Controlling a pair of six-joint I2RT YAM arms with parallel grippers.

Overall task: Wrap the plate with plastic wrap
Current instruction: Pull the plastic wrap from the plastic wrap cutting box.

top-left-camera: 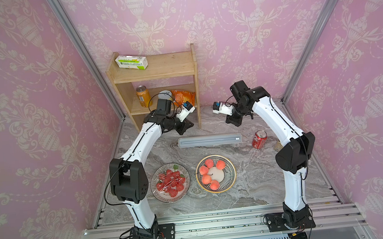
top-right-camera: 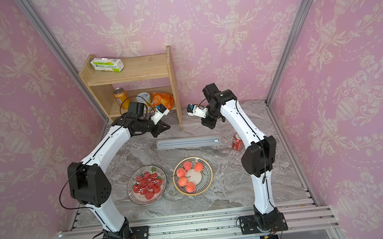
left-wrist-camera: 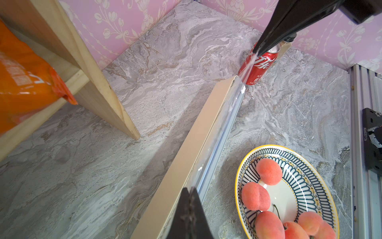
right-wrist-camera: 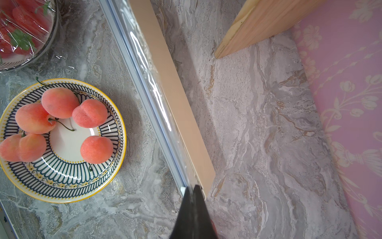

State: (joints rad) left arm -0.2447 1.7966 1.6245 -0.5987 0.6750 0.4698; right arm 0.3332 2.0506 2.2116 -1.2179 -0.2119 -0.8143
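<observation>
Left hand point(left-wrist-camera: 189, 190) on glossy plastic wrap point(right-wrist-camera: 153, 89)

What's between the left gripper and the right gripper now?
Stretched plastic wrap, pinched by left gripper and right gripper; the left wrist view shows it.

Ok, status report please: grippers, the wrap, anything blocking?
Left gripper and right gripper: jaws shut on plastic wrap. Film rises from dispenser box. Peach plate uncovered; nothing between it and box.

You see glossy, crinkly clear plastic wrap point(right-wrist-camera: 154, 87), a matt cream dispenser box point(right-wrist-camera: 182, 115), perhaps card, a raw wooden shelf point(top-left-camera: 168, 66), and a glazed, shiny plate point(right-wrist-camera: 62, 178).
</observation>
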